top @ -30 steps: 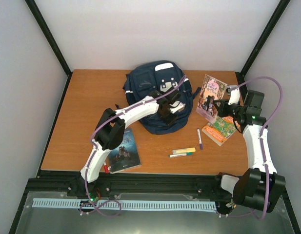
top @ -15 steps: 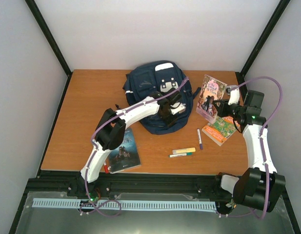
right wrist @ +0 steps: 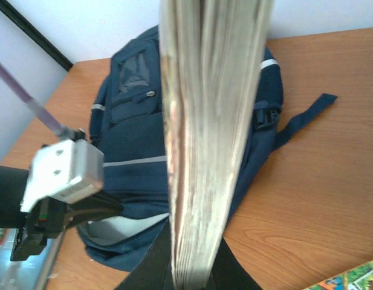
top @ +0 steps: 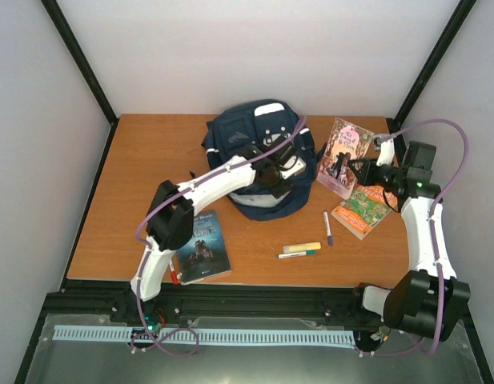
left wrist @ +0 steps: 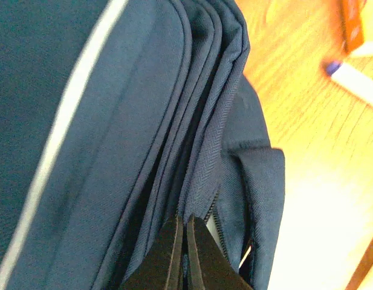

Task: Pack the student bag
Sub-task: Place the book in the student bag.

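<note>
Wooden table (top: 126,160): brown top between white walls; I see the student bag (top: 238,132) lying flat at the far middle.
Left gripper (left wrist: 186,232): pressed together on a fold of the bag's zip edge at its near end; a moment back it stood half spread.
Change: that near edge has come up, and pale lining (top: 259,200) now shows beneath it from above.
Right gripper (right wrist: 192,267): pinching a pink-covered book (top: 347,148) upright, just right of the bag, shifted slightly toward it.
Bag mouth: whether the main compartment is truly open, I can't tell from the wrist view.
Meaning: I judge the mouth is being held ready for the book; nothing looks packed yet.
</note>
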`<state>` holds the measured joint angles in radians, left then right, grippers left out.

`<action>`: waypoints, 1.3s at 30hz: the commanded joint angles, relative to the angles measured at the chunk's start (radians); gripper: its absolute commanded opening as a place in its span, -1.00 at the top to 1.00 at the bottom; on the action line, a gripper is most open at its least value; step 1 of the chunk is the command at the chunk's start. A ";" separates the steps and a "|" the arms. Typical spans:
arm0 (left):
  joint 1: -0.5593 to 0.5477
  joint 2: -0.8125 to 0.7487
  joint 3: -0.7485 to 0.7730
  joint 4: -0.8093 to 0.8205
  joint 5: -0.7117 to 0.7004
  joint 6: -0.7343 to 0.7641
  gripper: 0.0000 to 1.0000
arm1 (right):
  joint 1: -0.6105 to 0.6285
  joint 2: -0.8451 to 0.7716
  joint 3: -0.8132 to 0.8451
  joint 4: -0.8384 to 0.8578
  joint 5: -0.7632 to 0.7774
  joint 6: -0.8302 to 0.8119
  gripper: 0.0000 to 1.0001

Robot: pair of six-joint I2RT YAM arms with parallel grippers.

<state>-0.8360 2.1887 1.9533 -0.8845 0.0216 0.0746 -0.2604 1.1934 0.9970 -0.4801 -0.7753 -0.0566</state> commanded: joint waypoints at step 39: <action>-0.006 -0.343 0.004 0.325 -0.097 0.015 0.98 | 0.387 0.466 0.198 -0.472 -0.468 0.035 0.94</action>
<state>-0.8352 1.9579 1.9774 -0.6865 -0.1406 0.0826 0.1101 1.5661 1.0714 -0.9150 -1.1824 0.0467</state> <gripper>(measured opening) 0.016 0.043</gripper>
